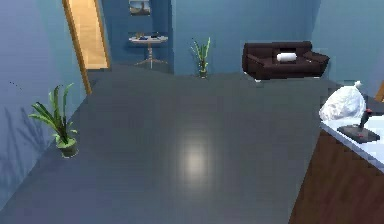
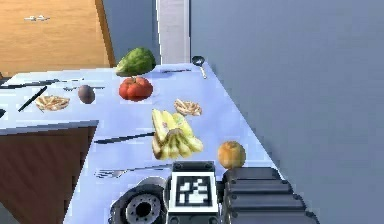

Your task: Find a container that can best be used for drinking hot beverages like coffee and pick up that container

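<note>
The gripper's dark round body [image 2: 143, 208] sits at the arm side view's bottom edge, left of a white marker square [image 2: 196, 193] and the dark arm [image 2: 262, 196]. Its far end is hard to make out over the countertop [image 2: 215, 120], so I cannot tell whether it holds anything. On this pale blue counter lie a yellow bunch like bananas [image 2: 172, 134], an orange round fruit [image 2: 231, 154], a red tomato [image 2: 135, 88], a green vegetable [image 2: 135, 62], a small brown round thing [image 2: 87, 94], two bread-like pieces [image 2: 187, 107] and a ladle-like utensil [image 2: 198, 63].
Knives and forks [image 2: 125, 137] lie scattered on the counter. In the forward view a dark floor [image 1: 180, 130] stretches to a dark sofa [image 1: 285, 62], two potted plants [image 1: 58, 120], a small round table [image 1: 148, 45] and a doorway [image 1: 88, 35]. A white bag [image 1: 347, 103] stands on the counter at the forward view's right.
</note>
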Controlling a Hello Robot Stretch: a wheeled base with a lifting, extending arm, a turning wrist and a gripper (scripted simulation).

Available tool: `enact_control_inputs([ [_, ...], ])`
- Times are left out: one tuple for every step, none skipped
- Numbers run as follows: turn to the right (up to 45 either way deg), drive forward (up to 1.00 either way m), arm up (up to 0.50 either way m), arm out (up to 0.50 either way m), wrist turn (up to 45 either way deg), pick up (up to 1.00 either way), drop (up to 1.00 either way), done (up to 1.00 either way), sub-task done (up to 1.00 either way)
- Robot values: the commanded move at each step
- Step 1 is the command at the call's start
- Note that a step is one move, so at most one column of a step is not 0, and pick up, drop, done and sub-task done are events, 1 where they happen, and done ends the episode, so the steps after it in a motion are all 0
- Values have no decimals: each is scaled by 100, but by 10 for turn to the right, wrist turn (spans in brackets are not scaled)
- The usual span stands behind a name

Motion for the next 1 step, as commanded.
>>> enact_control_inputs([
  [0,0,0,0,450,0,0,0,0],
])
